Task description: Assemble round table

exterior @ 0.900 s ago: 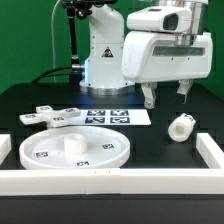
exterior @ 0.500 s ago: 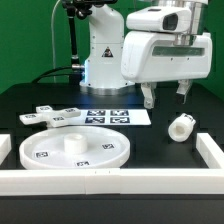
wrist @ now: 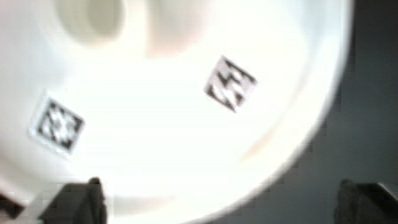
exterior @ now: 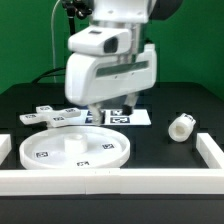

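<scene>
The large white rimmed disc [exterior: 60,153] lies flat at the front of the exterior view's left, its hub [exterior: 72,141] pointing up. It fills the wrist view [wrist: 160,110], with two tags and the hub [wrist: 98,20] showing. The flat cross-shaped piece [exterior: 48,116] lies behind the disc. The short cylindrical post [exterior: 180,127] lies on its side at the exterior view's right. My gripper [exterior: 108,106] hangs open and empty above the disc's far edge. In the wrist view the gripper [wrist: 222,205] has one fingertip [wrist: 75,200] over the disc and the other over the black table.
The marker board [exterior: 128,118] lies behind the disc, partly hidden by my gripper. White border rails run along the front [exterior: 100,183] and the exterior view's right [exterior: 212,150]. The arm's base [exterior: 110,15] stands at the back.
My gripper has swung from above the post at the exterior view's right to the left, and now hangs over the disc's far edge. The parts have not moved.
</scene>
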